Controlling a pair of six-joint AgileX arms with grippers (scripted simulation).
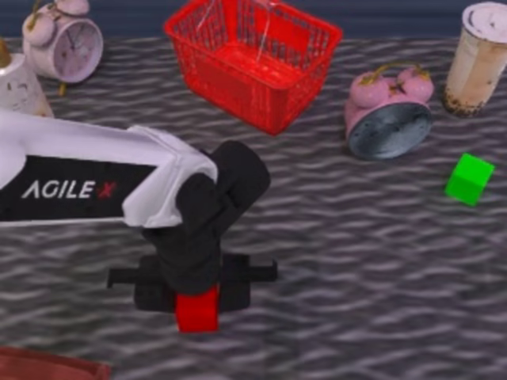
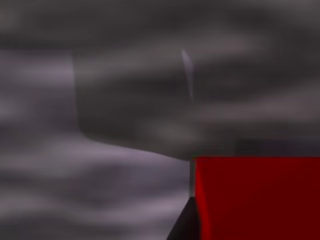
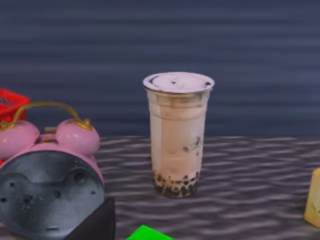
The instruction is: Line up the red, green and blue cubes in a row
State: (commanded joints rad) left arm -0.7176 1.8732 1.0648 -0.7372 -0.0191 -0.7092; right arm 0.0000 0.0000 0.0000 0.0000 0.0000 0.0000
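The red cube point(image 1: 196, 315) sits at the front of the table, left of centre. My left gripper point(image 1: 196, 305) is straight over it and shut on it. In the left wrist view the red cube point(image 2: 257, 200) fills the corner, with a dark finger point(image 2: 184, 227) against its side. The green cube point(image 1: 470, 179) lies alone at the table's right side; the right wrist view catches its corner point(image 3: 147, 234). Only one dark finger point(image 3: 97, 222) of my right gripper shows there, well aside of the middle, so it stands open. The blue cube is out of view.
A red wire basket point(image 1: 257, 59) stands at the back centre. A pink alarm clock point(image 1: 388, 111) lies right of it, and a bubble tea cup point(image 1: 479, 59) stands at the back right. Another clock point(image 1: 63, 39) is back left. A dark red object point(image 1: 47, 366) lies front left.
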